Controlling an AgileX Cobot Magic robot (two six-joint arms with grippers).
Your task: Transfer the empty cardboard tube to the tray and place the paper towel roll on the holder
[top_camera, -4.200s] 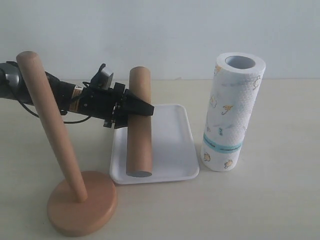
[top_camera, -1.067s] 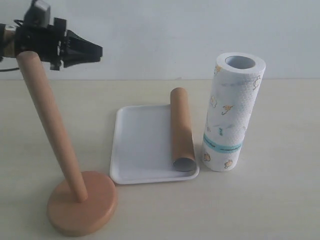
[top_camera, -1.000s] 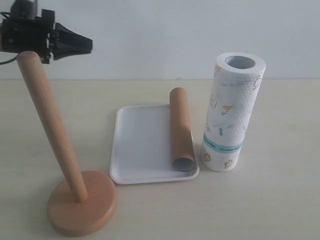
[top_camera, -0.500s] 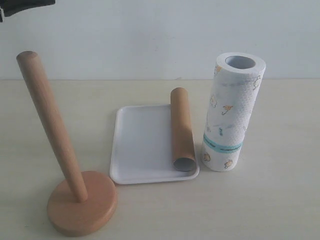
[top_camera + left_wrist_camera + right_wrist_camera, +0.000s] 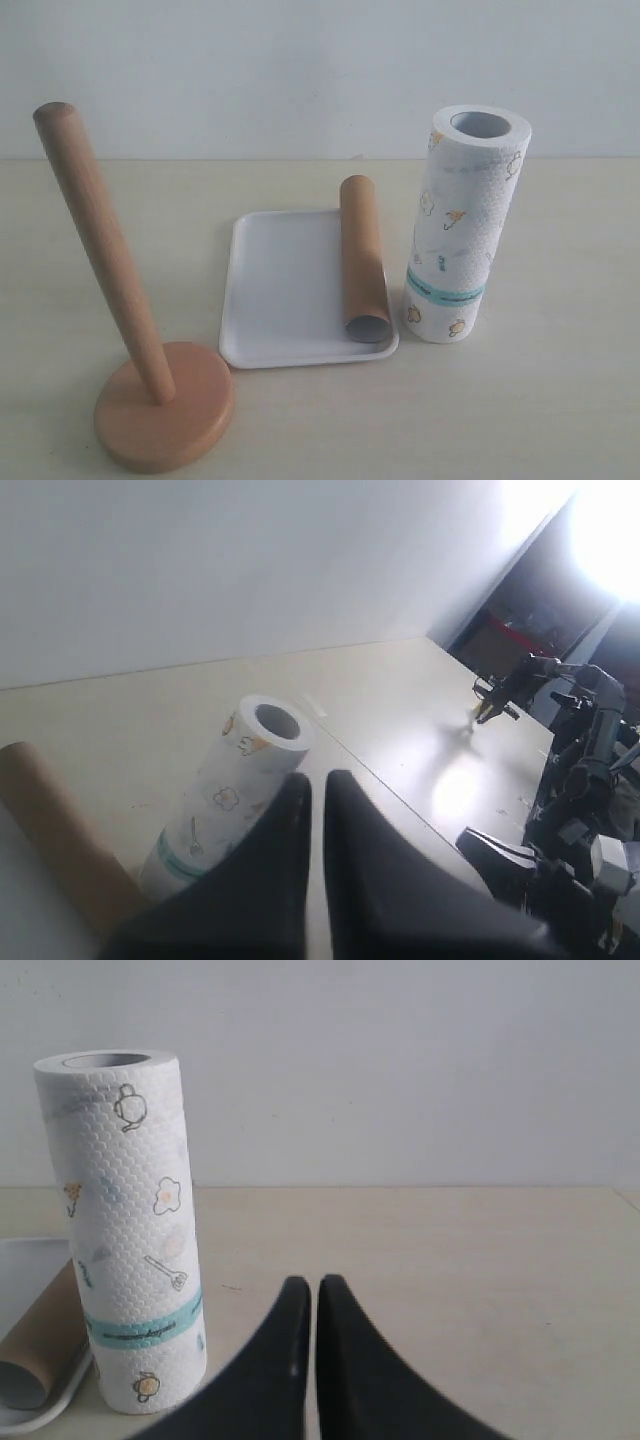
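Centre frame, the slim brown cardboard tube lay in the shallow white tray, delivered. Just right, the printed white paper towel roll stood upright, awaiting the wooden holder, lower left. The left jaws and right jaws were closed, empty.

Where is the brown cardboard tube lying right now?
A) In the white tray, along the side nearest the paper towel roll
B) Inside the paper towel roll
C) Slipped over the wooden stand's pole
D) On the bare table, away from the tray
A: the cardboard tube lies in the white tray along the edge closest to the upright paper towel roll, while the wooden stand has a bare pole.
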